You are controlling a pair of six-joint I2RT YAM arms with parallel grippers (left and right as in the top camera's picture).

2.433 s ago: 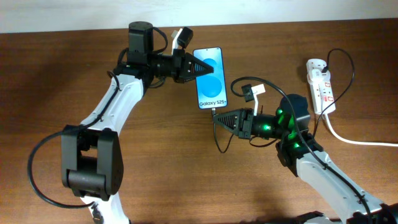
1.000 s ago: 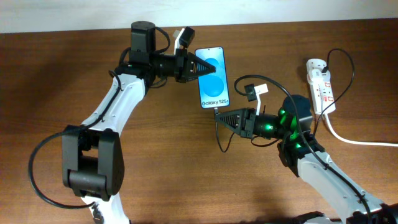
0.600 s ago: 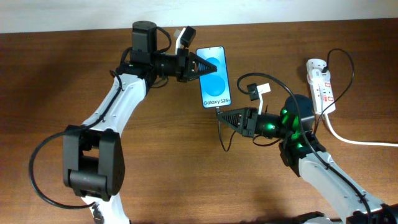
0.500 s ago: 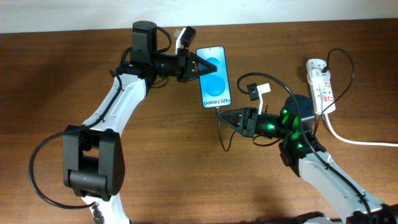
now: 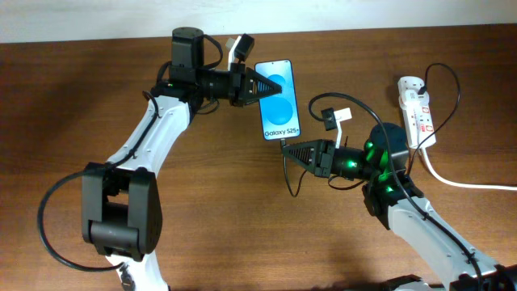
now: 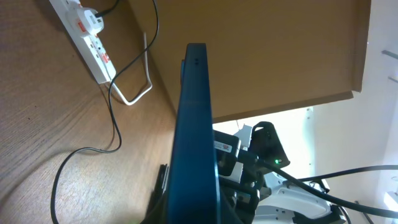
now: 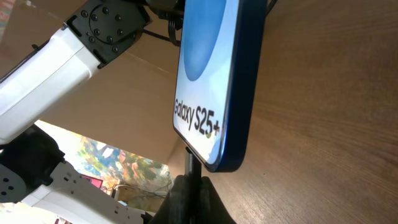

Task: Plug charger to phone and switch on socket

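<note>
Our left gripper (image 5: 260, 86) was clenched on the phone (image 5: 279, 99), its fingers reaching in from the left over the upper part of the blue screen. In the left wrist view we saw the phone only edge-on, as a dark blue band running up the middle. The phone was held up well above the far middle of the wooden table (image 5: 73, 97), its "Galaxy S25+" lettering towards the near end. Just below that near end, our right gripper (image 5: 287, 149) was pinched on the charger (image 5: 288, 179), whose plug tip met the phone's bottom edge, though we could not tell if it was fully seated. The thin black cable looped on the wood beside this gripper. Well to the right lay the socket (image 5: 417, 111), with a white power cord (image 5: 464, 183) trailing from it towards the right edge.
</note>
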